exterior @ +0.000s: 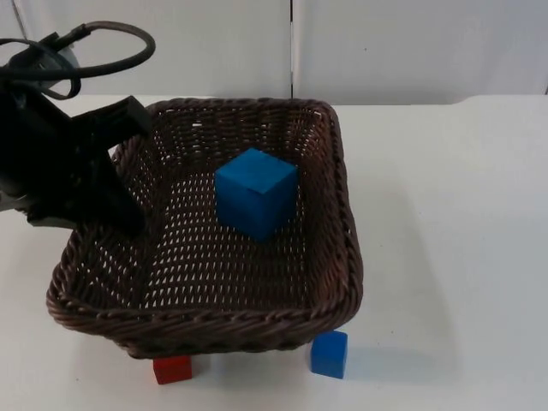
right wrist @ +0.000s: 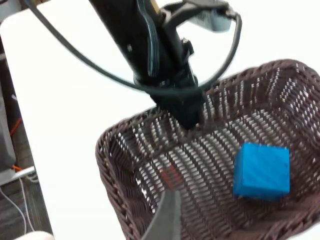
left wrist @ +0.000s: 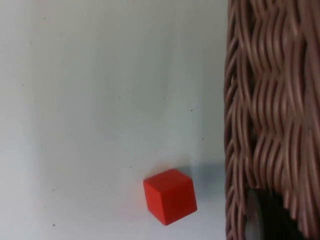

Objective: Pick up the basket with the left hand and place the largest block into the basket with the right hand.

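The brown wicker basket (exterior: 347, 223) hangs tilted above the table, with my left gripper (exterior: 128, 218) shut on its left rim. Inside it, toward the back, lies the large blue block (exterior: 255, 193). The right wrist view looks down into the basket (right wrist: 117, 165) from high up and to one side. It shows the blue block (right wrist: 262, 171) on the weave and the left gripper (right wrist: 192, 117) clamped on the far rim. My right gripper (right wrist: 167, 217) hovers above the near rim, away from the block. The left wrist view runs along the basket wall (left wrist: 270, 100).
On the white table under the basket's front edge lie a small red block (exterior: 173, 369) and a small blue block (exterior: 330, 354). The red block (left wrist: 170, 196) also lies beside the basket wall in the left wrist view. Open table stretches to the right.
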Available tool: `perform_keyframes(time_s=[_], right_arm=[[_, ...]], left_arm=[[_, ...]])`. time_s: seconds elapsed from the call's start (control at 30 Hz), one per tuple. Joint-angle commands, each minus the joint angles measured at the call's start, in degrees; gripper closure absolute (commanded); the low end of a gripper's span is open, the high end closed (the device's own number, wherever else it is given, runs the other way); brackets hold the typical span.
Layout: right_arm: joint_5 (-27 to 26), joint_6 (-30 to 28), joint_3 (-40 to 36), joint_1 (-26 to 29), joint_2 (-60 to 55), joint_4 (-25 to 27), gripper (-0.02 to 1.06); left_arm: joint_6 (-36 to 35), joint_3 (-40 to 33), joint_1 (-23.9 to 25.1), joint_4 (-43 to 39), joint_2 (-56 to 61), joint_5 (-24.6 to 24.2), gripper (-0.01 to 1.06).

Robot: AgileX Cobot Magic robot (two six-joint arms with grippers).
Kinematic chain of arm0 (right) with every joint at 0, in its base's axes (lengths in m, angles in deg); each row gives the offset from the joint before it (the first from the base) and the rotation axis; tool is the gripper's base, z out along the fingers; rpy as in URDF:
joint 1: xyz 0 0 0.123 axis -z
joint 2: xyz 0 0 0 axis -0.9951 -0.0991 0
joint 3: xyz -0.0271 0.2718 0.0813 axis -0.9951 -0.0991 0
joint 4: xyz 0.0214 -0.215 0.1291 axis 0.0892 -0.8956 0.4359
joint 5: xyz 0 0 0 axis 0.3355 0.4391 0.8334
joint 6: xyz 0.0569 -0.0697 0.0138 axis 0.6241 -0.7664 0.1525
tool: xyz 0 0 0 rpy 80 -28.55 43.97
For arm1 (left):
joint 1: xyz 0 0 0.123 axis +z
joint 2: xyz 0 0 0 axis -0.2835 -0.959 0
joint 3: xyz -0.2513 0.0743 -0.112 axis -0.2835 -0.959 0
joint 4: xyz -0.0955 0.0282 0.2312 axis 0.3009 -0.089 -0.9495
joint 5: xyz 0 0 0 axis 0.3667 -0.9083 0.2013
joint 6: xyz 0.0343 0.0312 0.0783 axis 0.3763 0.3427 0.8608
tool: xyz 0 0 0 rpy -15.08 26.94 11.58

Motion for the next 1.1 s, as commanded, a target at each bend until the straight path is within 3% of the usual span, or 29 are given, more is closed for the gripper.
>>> perform_keyframes(time_s=[0.0,0.4,0.67,1.07], right_arm=[[-1.69,-0.40,-2.76,-0.29,1.97,-0.56,0.31],[-7.10,0.94,-12.72,-0.29,9.84,-4.75,0.31],[-7.24,2.15,-13.66,-0.29,14.03,-4.75,0.31],[-7.24,3.29,-13.66,-0.29,14.60,-4.52,0.31]], left_arm=[[-0.14,0.05,0.04,2.93,0.80,-0.07,1.05],[0.00,0.05,0.04,3.03,0.80,0.88,1.05],[0.00,0.05,0.04,2.40,0.80,1.17,1.05],[1.45,1.92,-0.06,4.82,-0.31,6.82,1.05]])
